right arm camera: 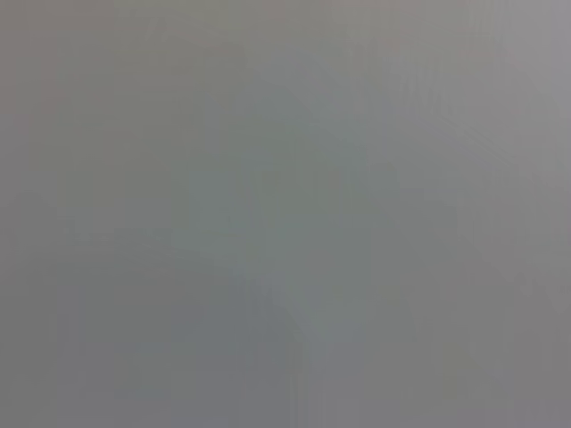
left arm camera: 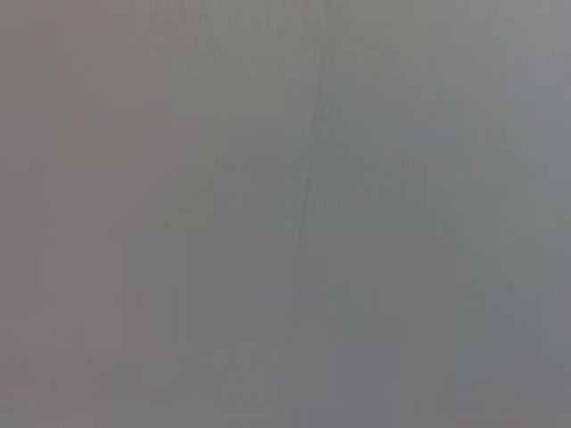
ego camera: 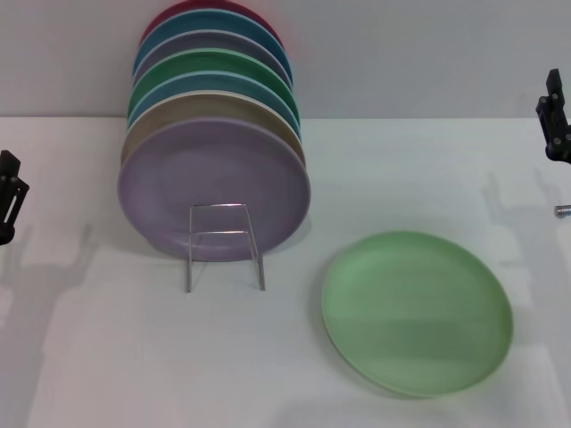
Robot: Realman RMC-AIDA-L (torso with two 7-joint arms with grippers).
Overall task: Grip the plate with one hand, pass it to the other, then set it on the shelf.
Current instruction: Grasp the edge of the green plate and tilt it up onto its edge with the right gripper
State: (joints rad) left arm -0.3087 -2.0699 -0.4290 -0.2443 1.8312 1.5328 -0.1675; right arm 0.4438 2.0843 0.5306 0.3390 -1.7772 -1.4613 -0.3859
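Observation:
The light mint-green plate [ego camera: 417, 312] lies flat on the white table, at the front right in the head view. The shelf [ego camera: 225, 246], a thin silver wire rack, stands at the centre left with several plates upright in it; the lilac plate [ego camera: 214, 189] is the front one. My left gripper [ego camera: 9, 198] hangs at the far left edge, well away from the plate. My right gripper [ego camera: 557, 116] hangs at the far right edge, above and behind the plate. Neither holds anything. Both wrist views show only blank grey.
Behind the lilac plate stand tan, blue, green, grey-lilac, blue and red plates [ego camera: 214, 53]. A small metal part of my right gripper shows at the right edge. White table [ego camera: 107, 357] extends around the rack and plate.

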